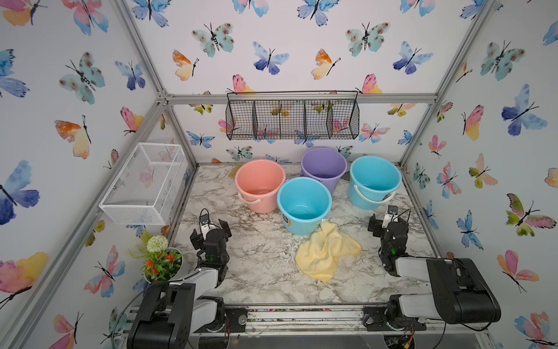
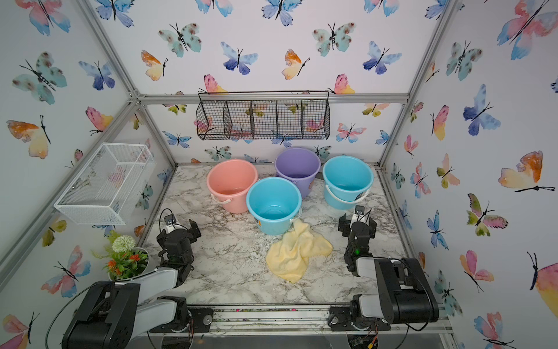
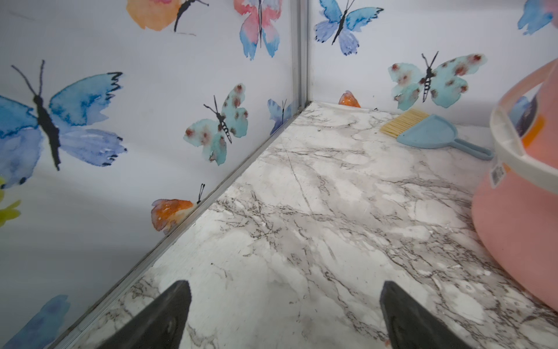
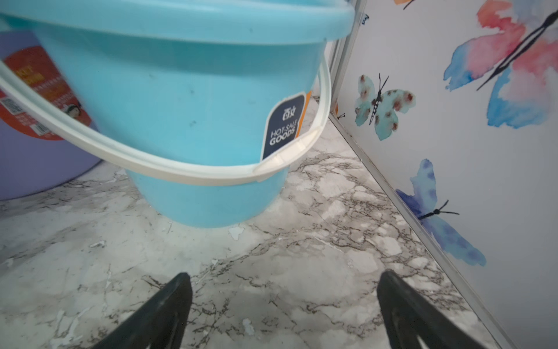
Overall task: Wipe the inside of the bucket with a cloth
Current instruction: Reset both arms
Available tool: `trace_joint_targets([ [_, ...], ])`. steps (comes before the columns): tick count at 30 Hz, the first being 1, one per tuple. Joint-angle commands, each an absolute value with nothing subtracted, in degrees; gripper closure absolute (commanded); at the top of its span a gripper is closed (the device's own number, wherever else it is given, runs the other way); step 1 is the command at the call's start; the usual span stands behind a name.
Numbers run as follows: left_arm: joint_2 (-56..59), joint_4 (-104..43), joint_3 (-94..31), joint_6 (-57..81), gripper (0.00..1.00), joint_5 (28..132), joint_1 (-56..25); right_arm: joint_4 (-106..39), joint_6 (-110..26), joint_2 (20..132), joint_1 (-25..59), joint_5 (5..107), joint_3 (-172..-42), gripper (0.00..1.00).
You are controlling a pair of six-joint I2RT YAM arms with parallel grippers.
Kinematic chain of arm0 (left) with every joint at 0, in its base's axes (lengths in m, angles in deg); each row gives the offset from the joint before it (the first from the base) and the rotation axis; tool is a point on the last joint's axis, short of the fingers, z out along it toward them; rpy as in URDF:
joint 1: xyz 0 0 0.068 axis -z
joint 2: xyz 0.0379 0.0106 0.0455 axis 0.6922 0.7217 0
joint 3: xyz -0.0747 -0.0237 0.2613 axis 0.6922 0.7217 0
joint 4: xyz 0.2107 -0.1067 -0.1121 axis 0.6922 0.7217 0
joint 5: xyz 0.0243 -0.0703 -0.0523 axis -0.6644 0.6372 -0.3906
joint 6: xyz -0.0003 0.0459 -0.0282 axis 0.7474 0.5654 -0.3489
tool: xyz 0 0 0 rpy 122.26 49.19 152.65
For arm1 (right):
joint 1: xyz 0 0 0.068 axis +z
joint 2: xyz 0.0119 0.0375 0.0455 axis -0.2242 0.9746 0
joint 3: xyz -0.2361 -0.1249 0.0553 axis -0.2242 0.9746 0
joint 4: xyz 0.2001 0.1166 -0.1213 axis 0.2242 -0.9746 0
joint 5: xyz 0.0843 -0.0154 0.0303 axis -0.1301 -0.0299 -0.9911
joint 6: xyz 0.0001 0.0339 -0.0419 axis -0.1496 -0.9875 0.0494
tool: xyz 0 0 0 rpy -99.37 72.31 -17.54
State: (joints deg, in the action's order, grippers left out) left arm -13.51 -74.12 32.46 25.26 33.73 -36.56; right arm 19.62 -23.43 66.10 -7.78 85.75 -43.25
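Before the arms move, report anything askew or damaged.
The cloth lies crumpled against the front blue bucket, not in it. The table surface is chipped, with white flakes by the right blue bucket.

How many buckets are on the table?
4: pink bucket near the left gripper, purple bucket rearmost, far blue bucket before the right gripper, near blue bucket by the cloth.

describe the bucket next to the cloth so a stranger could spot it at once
On the marble table, four buckets stand clustered toward the back. The one meant is the blue bucket at the very front of the cluster. Unlike the other blue bucket off to the side, it has the yellow cloth lying at its base.
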Motion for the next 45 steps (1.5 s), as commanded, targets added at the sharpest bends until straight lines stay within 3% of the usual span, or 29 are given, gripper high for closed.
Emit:
trace_joint_targets([
  [1,-15.7,-81.9,33.7,29.2,0.02,39.4,-36.3,24.1,-22.4,63.3,-8.1,79.2,-41.5,0.02],
  [5,-17.5,-87.2,36.9,26.2,0.02,45.9,-37.2,30.2,-26.2,64.5,-8.1,77.9,-39.6,0.02],
  [14,-7.0,-97.2,37.1,26.8,0.02,53.1,-39.1,51.5,-26.9,79.2,-8.1,77.3,-36.8,0.02],
  [17,-2.9,-100.2,36.7,27.5,0.02,55.4,-39.5,42.9,-27.2,77.5,-8.1,78.8,-39.4,0.02],
  [20,-0.4,-88.5,29.2,27.5,0.01,56.2,-39.7,34.5,-28.1,78.0,-8.1,81.0,-44.2,0.0],
  [45,-1.1,-88.0,29.5,27.2,0.02,57.2,-40.4,34.5,-27.8,77.9,-8.1,81.2,-44.1,0.02],
])
